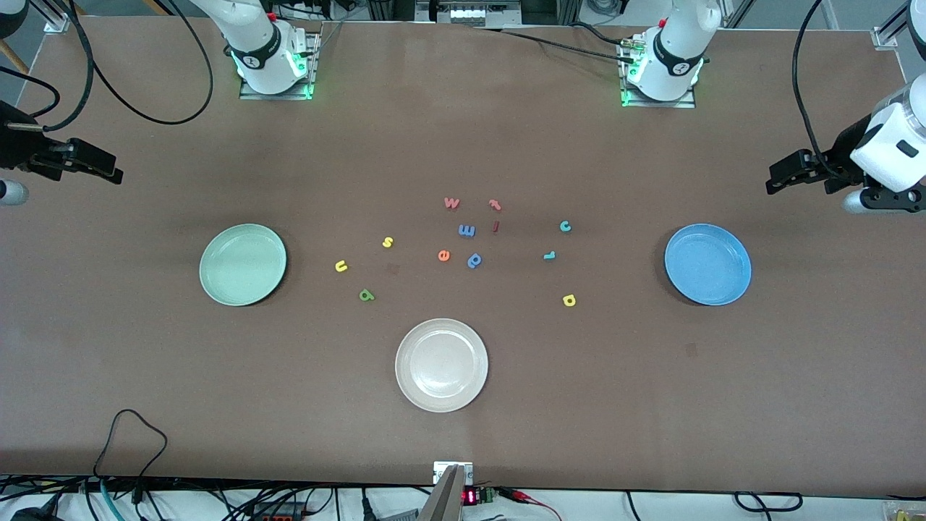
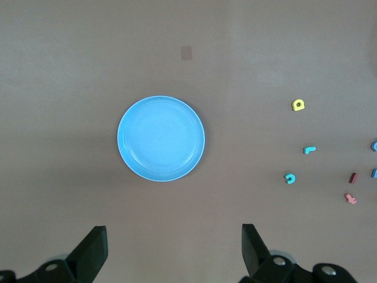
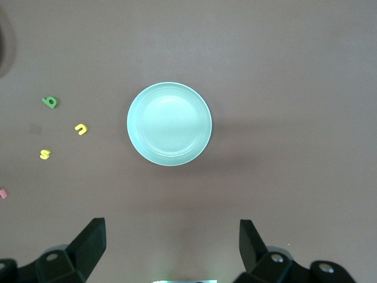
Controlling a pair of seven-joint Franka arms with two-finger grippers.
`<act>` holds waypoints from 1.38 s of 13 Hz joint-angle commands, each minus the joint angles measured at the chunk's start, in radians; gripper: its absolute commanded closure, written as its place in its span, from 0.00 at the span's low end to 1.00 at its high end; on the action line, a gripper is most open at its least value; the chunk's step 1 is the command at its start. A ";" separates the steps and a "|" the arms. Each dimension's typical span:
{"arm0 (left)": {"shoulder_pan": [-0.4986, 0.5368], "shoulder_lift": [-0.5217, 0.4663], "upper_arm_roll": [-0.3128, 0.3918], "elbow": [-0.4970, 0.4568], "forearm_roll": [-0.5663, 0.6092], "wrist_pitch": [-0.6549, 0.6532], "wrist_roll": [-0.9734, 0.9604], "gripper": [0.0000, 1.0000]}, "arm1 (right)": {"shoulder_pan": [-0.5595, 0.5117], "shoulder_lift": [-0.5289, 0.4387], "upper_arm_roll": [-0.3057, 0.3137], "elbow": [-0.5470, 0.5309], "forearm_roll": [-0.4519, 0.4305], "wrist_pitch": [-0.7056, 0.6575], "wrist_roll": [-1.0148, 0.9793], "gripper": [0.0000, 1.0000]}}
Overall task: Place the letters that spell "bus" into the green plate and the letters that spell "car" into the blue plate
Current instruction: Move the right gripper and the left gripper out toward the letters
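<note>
I see both arms waiting, raised at table ends. Left gripper [image 2: 174, 247] spread wide, empty, high above table with blue plate [image 2: 161, 138] below; teal "c" [image 2: 289, 178], teal "r" [image 2: 309, 150], yellow "a" [image 2: 298, 105] off toward table middle. Right gripper [image 3: 171, 244] spread wide, empty, green plate [image 3: 169, 124] below; green "b" [image 3: 50, 102], yellow "u" [image 3: 80, 129], yellow "s" [image 3: 45, 154] off toward middle. Both plates bare.

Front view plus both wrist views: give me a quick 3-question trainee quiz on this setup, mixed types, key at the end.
1. True or false: the green plate already holds a letter.
2. Which yellow letter lies nearest the blue plate? A) "a" B) "u" C) "s"
3. Fill in: the left gripper and right gripper both wait with fingers ____, holding nothing.

Key: 1 false, all three plates, cream-white plate included, are bare; 2 A; 3 open.
</note>
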 commanded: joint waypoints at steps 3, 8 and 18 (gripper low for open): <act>-0.007 -0.026 0.001 -0.026 0.019 0.010 0.004 0.00 | -0.003 0.006 0.003 -0.002 -0.009 0.012 0.004 0.00; -0.038 0.087 -0.026 -0.020 0.020 0.089 0.010 0.00 | 0.006 0.021 0.004 0.015 -0.006 0.015 0.002 0.00; -0.313 0.657 -0.036 0.201 0.016 0.459 -0.053 0.28 | 0.176 0.296 0.006 -0.128 0.005 0.298 0.111 0.00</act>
